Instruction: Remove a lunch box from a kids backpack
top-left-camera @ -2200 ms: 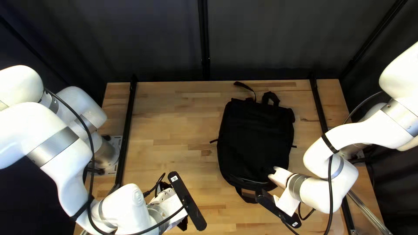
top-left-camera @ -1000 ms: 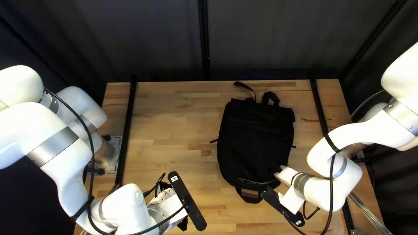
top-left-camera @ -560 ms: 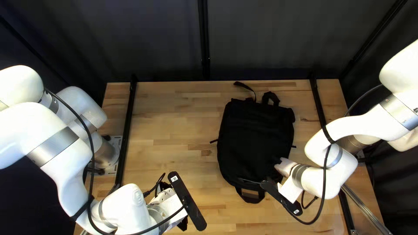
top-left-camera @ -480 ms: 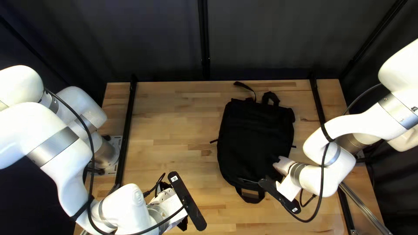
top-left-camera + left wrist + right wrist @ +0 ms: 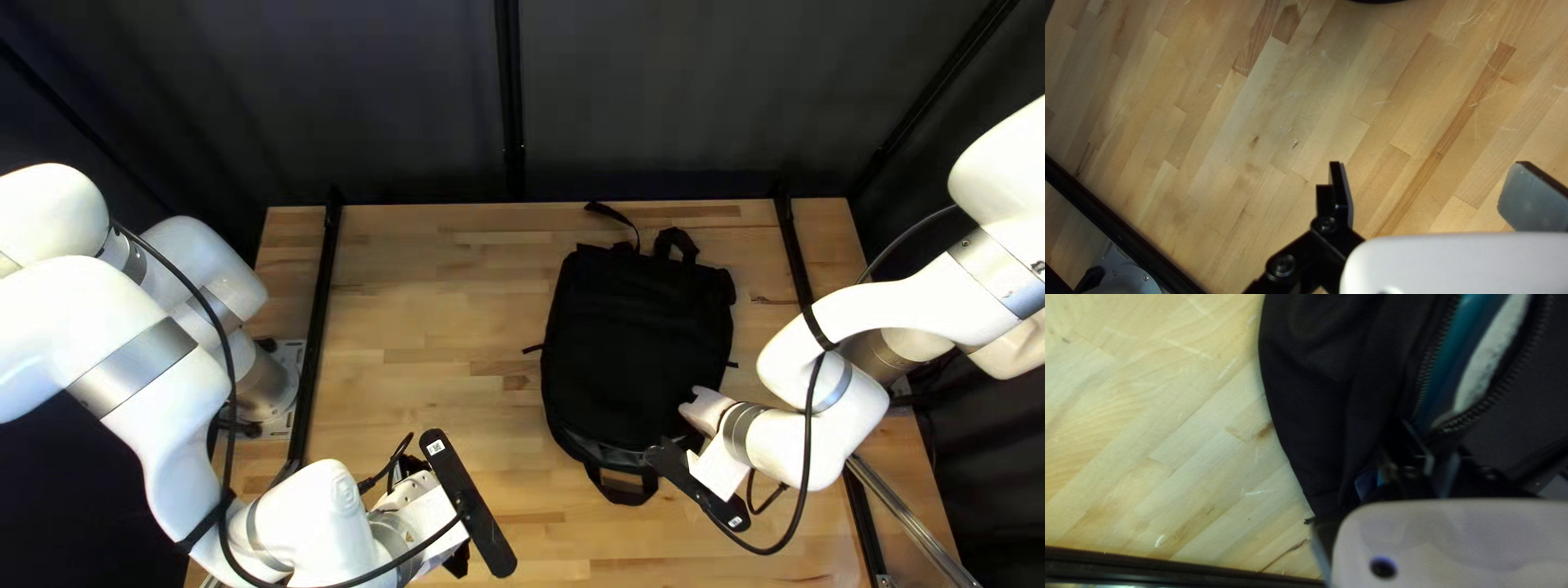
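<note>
A pale wooden tabletop (image 5: 435,283), laid in narrow strips of honey, tan and brown, stands before a dark curtain (image 5: 381,98) rising behind its far edge. A black upright post (image 5: 508,98) splits the backdrop near the middle, while slanting black bars (image 5: 936,87) cross the dark surround beyond both far corners. One black rail (image 5: 319,327) runs just inside the tabletop's left edge, another (image 5: 798,272) just inside its right. Light brings out fine scratches (image 5: 1475,16) and small dark marks (image 5: 1255,141) in the wood, leaving the curtain in charcoal shadow with soft folds
</note>
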You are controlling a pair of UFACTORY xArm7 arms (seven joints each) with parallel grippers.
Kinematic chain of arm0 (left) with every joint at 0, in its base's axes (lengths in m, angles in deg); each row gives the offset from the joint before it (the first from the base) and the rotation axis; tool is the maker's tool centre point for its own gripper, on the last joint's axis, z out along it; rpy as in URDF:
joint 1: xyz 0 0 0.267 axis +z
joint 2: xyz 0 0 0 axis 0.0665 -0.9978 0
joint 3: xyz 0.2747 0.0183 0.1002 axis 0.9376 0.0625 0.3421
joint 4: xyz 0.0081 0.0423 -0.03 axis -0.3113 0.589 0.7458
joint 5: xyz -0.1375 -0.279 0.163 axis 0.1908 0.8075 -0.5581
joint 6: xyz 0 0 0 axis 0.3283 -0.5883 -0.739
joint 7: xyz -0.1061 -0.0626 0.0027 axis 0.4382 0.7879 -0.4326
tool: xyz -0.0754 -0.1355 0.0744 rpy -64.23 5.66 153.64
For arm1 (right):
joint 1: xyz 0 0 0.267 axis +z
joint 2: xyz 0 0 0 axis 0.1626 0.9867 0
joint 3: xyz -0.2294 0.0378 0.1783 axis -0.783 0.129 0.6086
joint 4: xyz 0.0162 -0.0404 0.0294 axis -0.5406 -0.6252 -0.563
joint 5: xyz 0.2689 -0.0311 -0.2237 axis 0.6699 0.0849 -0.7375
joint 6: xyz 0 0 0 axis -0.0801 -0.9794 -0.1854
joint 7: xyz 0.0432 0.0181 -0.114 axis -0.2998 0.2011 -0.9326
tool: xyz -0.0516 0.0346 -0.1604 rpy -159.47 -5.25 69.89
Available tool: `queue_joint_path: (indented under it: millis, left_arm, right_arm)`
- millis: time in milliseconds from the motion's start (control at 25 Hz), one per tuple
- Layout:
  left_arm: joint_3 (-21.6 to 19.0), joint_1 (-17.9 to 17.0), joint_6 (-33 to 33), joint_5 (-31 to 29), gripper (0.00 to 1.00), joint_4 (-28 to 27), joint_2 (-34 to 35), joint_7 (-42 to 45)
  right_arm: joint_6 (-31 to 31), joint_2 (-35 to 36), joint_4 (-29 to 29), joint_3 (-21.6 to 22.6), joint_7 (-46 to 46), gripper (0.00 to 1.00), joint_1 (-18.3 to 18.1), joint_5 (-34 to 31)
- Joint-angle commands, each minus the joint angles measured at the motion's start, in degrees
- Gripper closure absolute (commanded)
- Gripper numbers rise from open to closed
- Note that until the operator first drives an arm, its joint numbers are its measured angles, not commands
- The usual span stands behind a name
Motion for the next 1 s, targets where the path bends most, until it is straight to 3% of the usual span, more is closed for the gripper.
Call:
queue_joint_path:
  millis: [40,360,480,520,560,600,800,960,1000]
  left_arm:
    - [0.00,0.00,0.00,0.00,0.00,0.00,0.00,0.00]
    - [0.00,0.00,0.00,0.00,0.00,0.00,0.00,0.00]
    - [0.00,0.00,0.00,0.00,0.00,0.00,0.00,0.00]
    - [0.00,0.00,0.00,0.00,0.00,0.00,0.00,0.00]
    - [0.00,0.00,0.00,0.00,0.00,0.00,0.00,0.00]
    - [0.00,0.00,0.00,0.00,0.00,0.00,0.00,0.00]
    - [0.00,0.00,0.00,0.00,0.00,0.00,0.00,0.00]
    - [0.00,0.00,0.00,0.00,0.00,0.00,0.00,0.00]
    - [0.00,0.00,0.00,0.00,0.00,0.00,0.00,0.00]
  right_arm:
    - [-2.01,-2.42,-0.39,-0.06,-1.17,1.00,-0.07,0.14]
    - [-2.48,-4.97,0.13,-1.81,-3.12,1.00,-1.38,0.80]
    - [-0.85,-4.07,0.45,-2.57,-4.51,0.91,-1.53,2.04]
    - [-0.50,-3.96,0.40,-2.69,-4.73,0.46,-1.54,2.24]
    - [0.23,-3.70,0.29,-2.91,-5.14,0.37,-1.58,2.57]
    - [0.50,-3.63,0.25,-3.03,-5.34,0.00,-1.62,2.70]
    - [0.70,-3.81,0.50,-3.50,-6.32,0.00,-1.92,2.79]
    - [1.04,-4.11,0.06,-3.91,-6.08,0.07,-2.56,1.52]
    - [1.19,-4.08,-0.03,-3.97,-5.95,0.19,-2.67,1.29]
